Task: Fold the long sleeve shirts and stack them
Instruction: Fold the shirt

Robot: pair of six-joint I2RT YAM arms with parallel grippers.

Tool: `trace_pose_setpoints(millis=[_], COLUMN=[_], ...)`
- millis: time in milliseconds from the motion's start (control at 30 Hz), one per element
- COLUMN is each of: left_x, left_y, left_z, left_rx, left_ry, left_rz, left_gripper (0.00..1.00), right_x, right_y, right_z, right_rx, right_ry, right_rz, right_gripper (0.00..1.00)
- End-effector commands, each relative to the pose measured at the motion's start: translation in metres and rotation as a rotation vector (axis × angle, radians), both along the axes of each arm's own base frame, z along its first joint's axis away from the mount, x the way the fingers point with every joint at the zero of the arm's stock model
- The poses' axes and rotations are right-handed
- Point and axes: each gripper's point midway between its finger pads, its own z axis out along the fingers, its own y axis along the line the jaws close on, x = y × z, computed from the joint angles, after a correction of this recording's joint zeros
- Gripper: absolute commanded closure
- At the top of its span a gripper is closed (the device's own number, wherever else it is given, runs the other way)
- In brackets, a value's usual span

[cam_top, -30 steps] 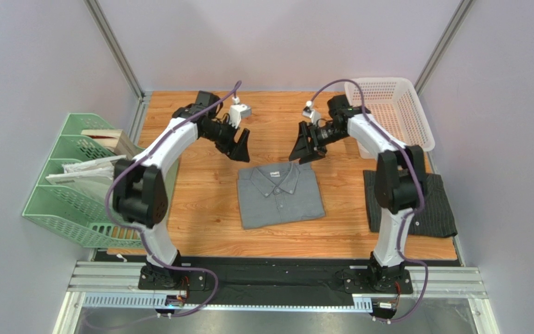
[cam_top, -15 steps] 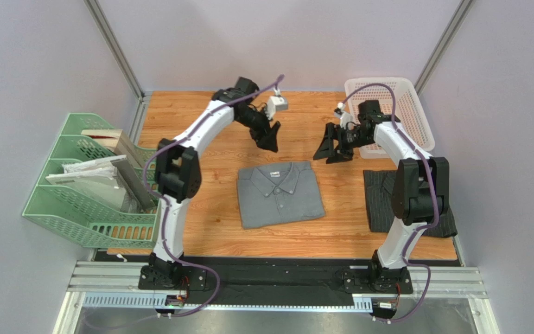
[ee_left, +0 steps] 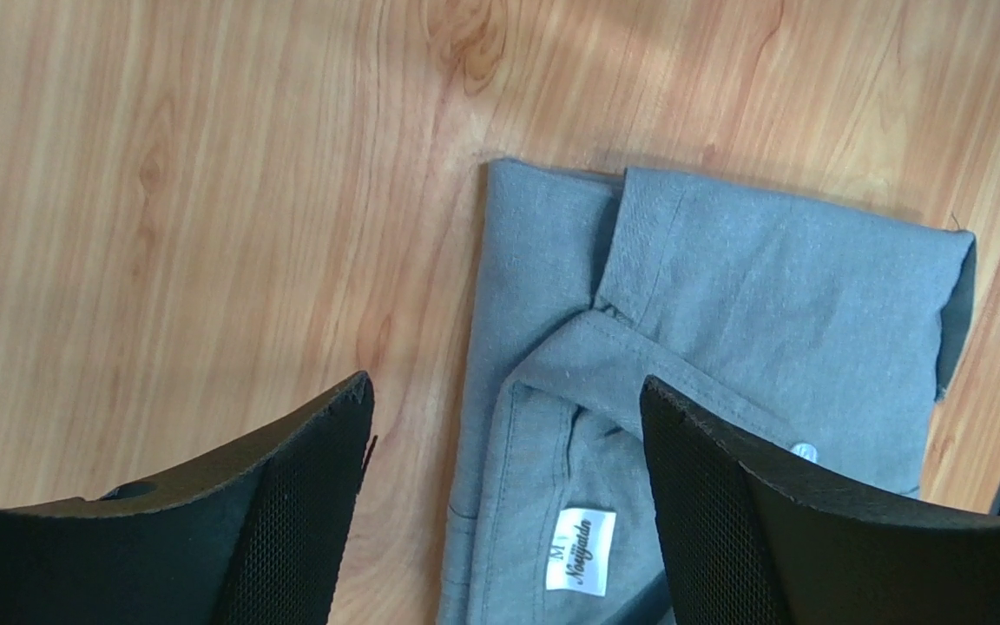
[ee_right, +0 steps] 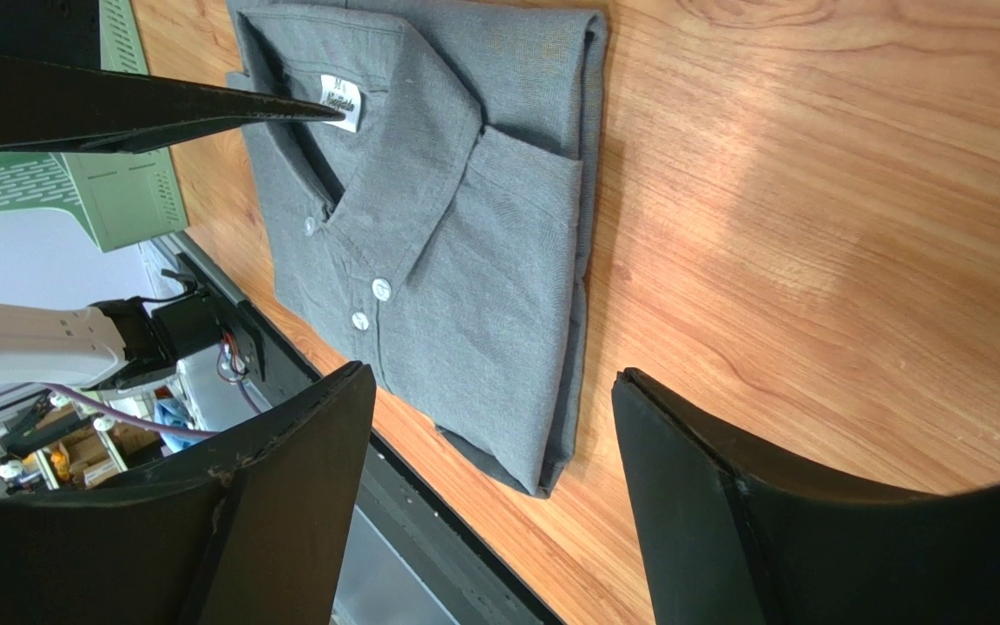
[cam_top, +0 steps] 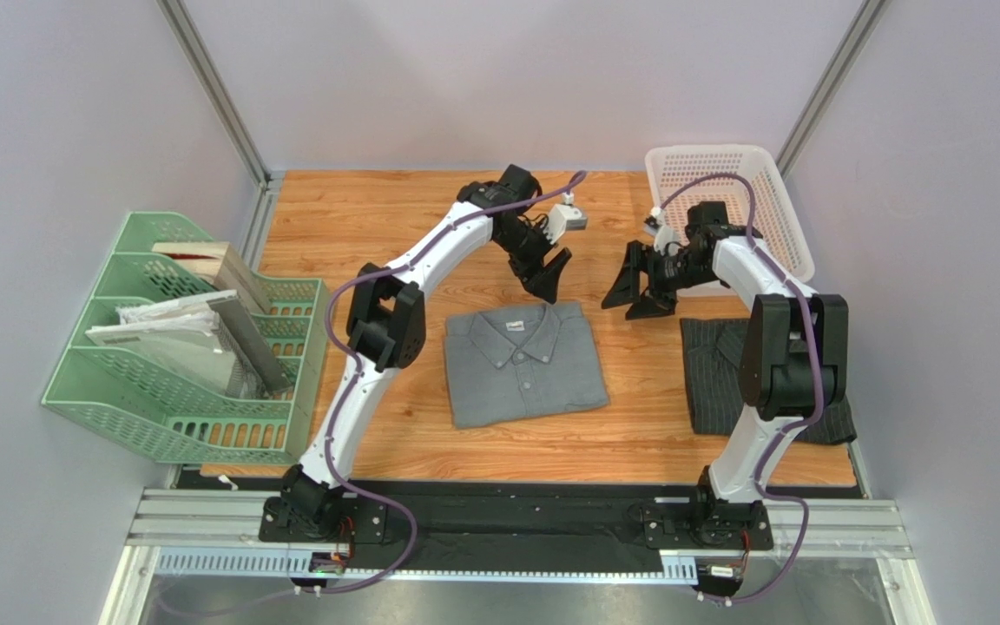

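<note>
One folded grey shirt lies with its collar toward the table's far edge.

Top external: fixed, high behind the arm bases, looks down and forward over the whole table. Left wrist: close, faces almost straight down past the left gripper onto the grey shirt collar end. Right wrist: close, tilted, looks past the right gripper across the shirt toward the table's near edge and green rack. All three share the shirt's collar and white label.
</note>
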Motion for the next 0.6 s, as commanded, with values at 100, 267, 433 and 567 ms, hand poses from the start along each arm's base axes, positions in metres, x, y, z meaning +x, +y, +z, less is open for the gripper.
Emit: trace_pose_setpoints(millis=[100, 267, 433, 567], left_x=[-0.046, -0.066, -0.098, -0.131], left_y=[0.013, 0.031, 0.057, 0.076], left_z=[-0.027, -0.038, -0.040, -0.038], left_rx=[0.146, 0.210, 0.253, 0.260], left_ry=[0.109, 0.129, 0.162, 0.199], left_rz=[-0.088, -0.130, -0.245, -0.311], left_gripper=[0.21, 0.28, 0.41, 0.45], right_x=[0.001, -0.001, -0.006, -0.011], right_y=[-0.008, -0.006, -0.005, -0.004], right_z=[-0.001, -0.005, -0.007, -0.007], right_rx=[0.001, 0.018, 0.023, 0.032], right_ry=[-0.009, 0.012, 0.025, 0.046], right_rz=[-0.005, -0.001, 0.002, 0.003], right_gripper=[0.27, 0.29, 0.30, 0.31])
